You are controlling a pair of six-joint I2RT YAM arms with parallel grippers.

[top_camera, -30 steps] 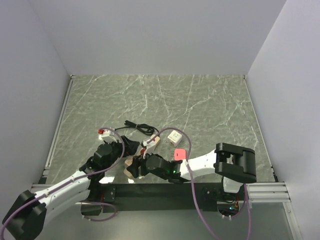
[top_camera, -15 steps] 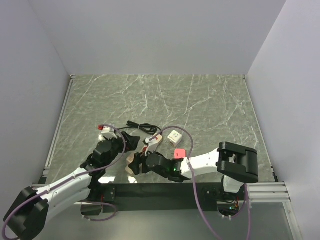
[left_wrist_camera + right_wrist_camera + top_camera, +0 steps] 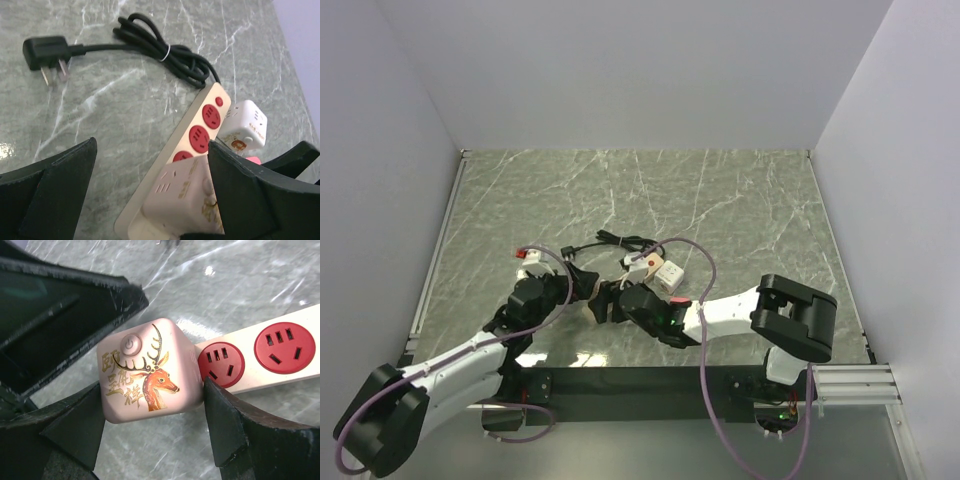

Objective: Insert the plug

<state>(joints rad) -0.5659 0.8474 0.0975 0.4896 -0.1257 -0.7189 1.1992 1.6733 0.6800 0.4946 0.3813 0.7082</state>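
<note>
Right wrist view is showing my right gripper (image 3: 152,407) clamping the pink cube plug (image 3: 147,371) at frame centre, both fingers touching its sides. The cube is sitting over the end of the power strip (image 3: 280,365), which is running toward the right edge. I am judging the insertion nearly done, with full seating left to confirm. My left gripper (image 3: 150,200) is hanging wide apart, holding nothing.

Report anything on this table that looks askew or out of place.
Nothing spilled or broken. The power strip has its own black plug lying loose on the table, connected to nothing. The pink cube adapter sits over the strip's end; whether it is fully seated cannot be told.
</note>
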